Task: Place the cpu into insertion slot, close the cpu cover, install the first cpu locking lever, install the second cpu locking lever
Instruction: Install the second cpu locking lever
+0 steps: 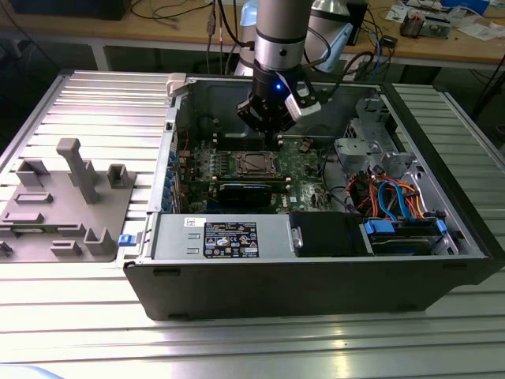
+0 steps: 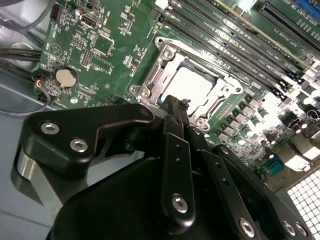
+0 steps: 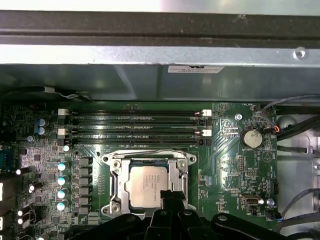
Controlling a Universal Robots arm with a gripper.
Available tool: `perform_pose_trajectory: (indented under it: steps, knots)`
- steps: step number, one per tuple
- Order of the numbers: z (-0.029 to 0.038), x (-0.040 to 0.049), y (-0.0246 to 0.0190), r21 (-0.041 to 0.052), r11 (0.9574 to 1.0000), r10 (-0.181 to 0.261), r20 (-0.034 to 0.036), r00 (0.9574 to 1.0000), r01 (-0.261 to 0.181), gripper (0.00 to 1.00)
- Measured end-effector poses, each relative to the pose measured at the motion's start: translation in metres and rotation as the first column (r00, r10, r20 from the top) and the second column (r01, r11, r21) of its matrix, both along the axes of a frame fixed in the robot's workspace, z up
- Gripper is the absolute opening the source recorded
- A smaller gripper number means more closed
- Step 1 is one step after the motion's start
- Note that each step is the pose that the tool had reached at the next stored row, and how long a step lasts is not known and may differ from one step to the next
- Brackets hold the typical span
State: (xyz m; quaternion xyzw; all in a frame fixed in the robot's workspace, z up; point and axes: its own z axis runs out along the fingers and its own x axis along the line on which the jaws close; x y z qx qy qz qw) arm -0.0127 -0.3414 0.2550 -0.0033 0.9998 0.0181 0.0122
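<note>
Gripper (image 2: 172, 107) fingers pressed together, nothing between them; the tip hangs just over the near edge of the cpu cover (image 2: 167, 62), which looks like a poke-or-press pose rather than a grasp; in the exterior view the gripper (image 1: 268, 126) is inside the open case, above the far side of the motherboard (image 1: 304, 162).

cpu (image 3: 147, 182) sits flat in the insertion slot (image 3: 116, 186), silver top visible through the cover's window; cpu cover (image 3: 175, 170) lies down flat around it, so placing and closing look done; I can't make out whether either locking lever is latched, too thin to tell.

Counts: one cpu, one socket, one cover; four long memory slots (image 3: 135, 127) on the far side of the socket, all empty; one coin battery (image 3: 251, 138); one grey fixture tray (image 1: 63, 209) on the table (image 1: 95, 95) at the exterior view's left, right beside the case.
</note>
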Motion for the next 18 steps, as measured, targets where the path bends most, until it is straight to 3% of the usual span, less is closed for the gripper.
perform_pose_trajectory:
  steps: [9, 12, 18]
  knots:
    - [0.0000, 0.0000, -0.0086, 0.0000, 1.0000, 0.000, 0.0000, 1.0000, 0.000, 0.11]
    - [0.0008, 0.0000, -0.0092, -0.0002, 1.0000, 0.000, -0.0002, 1.0000, 0.000, 0.11]
    - [0.0125, 0.0000, -0.0091, 0.0007, 1.0000, 0.000, 0.0000, 1.0000, 0.000, 0.11]
